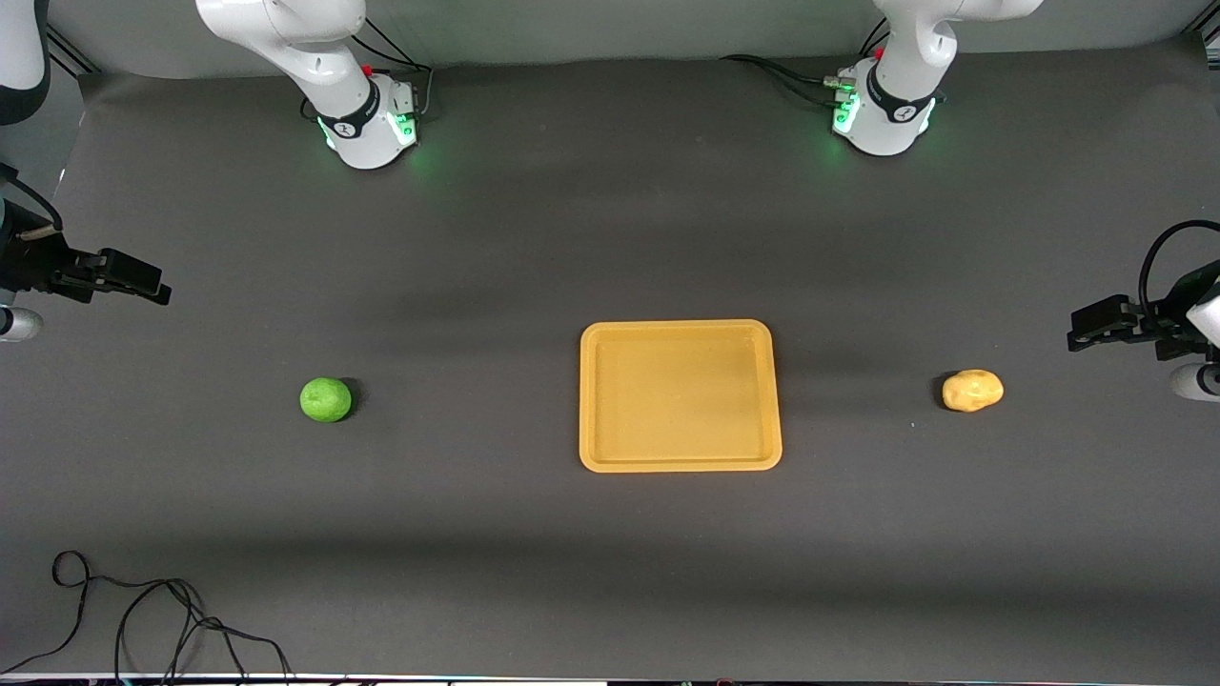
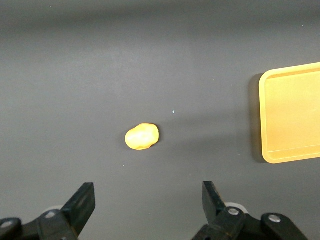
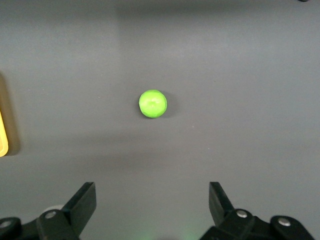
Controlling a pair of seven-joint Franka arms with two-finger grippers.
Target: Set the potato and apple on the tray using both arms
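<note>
The front view looks steeply down from high across the bench (image 1: 610, 591), facing both robot bases. Each wrist view looks down from well above: the left shares the potato (image 2: 142, 136) and tray (image 2: 292, 120) with it, the right the apple (image 3: 152, 103).

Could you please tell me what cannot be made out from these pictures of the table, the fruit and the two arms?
- Front view: the upper links of both arms are cut off by the picture's edges.
- Undersides of the potato and apple: hidden by the fruits themselves in every view.
- Left wrist view: the tray is cut by the picture's edge.
- Right wrist view: only a sliver of the tray shows.
- Cable near the front camera: its end runs out of frame.
</note>
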